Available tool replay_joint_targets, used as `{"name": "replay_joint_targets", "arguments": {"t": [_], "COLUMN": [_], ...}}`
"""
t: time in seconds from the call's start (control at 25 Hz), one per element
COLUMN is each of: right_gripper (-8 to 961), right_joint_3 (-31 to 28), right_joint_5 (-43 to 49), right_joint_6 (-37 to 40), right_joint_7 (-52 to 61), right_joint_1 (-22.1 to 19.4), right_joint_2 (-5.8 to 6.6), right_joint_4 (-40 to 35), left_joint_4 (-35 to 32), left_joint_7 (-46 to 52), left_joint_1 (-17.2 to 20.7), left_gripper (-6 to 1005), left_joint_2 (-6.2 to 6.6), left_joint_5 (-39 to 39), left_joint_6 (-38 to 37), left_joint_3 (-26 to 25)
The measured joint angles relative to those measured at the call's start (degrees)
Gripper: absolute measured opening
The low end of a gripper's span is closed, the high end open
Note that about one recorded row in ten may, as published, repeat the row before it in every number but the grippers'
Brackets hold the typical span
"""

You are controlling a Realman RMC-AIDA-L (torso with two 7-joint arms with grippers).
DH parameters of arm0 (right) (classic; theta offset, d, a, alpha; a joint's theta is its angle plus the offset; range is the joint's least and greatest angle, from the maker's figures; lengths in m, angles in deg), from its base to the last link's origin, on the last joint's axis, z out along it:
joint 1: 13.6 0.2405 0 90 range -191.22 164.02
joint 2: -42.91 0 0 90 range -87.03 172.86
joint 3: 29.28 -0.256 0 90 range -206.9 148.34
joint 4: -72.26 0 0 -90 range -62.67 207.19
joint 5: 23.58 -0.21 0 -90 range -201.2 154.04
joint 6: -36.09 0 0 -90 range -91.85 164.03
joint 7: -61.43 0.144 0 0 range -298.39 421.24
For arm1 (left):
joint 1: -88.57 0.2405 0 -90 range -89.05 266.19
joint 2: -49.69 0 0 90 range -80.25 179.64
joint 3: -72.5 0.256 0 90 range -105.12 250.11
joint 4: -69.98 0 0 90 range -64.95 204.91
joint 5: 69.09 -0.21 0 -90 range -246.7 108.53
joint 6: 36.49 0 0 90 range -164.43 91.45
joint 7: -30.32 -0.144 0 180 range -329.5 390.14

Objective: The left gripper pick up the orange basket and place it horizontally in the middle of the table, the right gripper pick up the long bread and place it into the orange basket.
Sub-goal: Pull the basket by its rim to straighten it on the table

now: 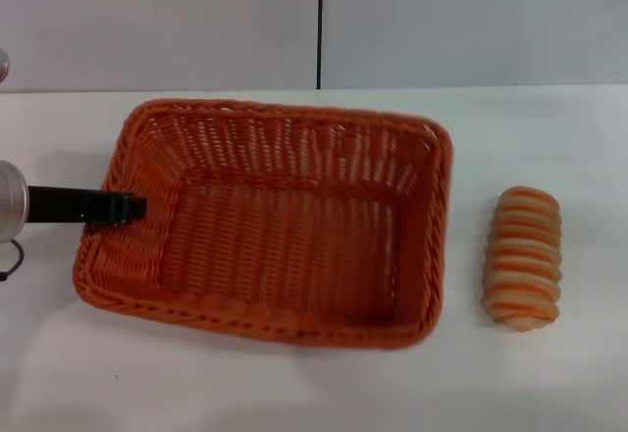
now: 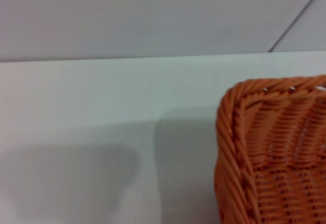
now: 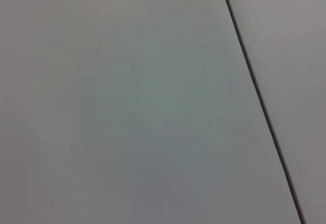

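Note:
The orange basket (image 1: pixel 270 226) rests flat on the white table (image 1: pixel 549 393), its long side running left to right, near the middle. My left gripper (image 1: pixel 126 206) reaches in from the left and lies across the basket's left rim, its black fingers together on the braided edge. The left wrist view shows only one corner of the basket (image 2: pixel 270 152) and bare table. The long bread (image 1: pixel 525 257), tan with orange stripes, lies on the table just right of the basket, apart from it. My right gripper is out of view; its wrist camera sees only a grey wall.
A grey wall with a dark vertical seam (image 1: pixel 319 25) stands behind the table's far edge. Bare tabletop lies in front of the basket and around the bread.

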Motion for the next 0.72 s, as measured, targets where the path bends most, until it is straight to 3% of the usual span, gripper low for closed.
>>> {"name": "replay_joint_targets", "arguments": {"t": [0.72], "right_gripper": [649], "right_joint_3": [-0.01], "right_joint_5": [-0.04], "right_joint_6": [0.0], "right_joint_7": [0.0], "right_joint_1": [0.21], "right_joint_2": [-0.04], "right_joint_4": [0.2], "left_joint_4": [-1.71], "left_joint_7": [-0.18], "left_joint_1": [0.63], "left_gripper": [158], "left_joint_2": [0.46], "left_joint_5": [0.28], "left_joint_6": [-1.01], "left_joint_3": [-0.14]}}
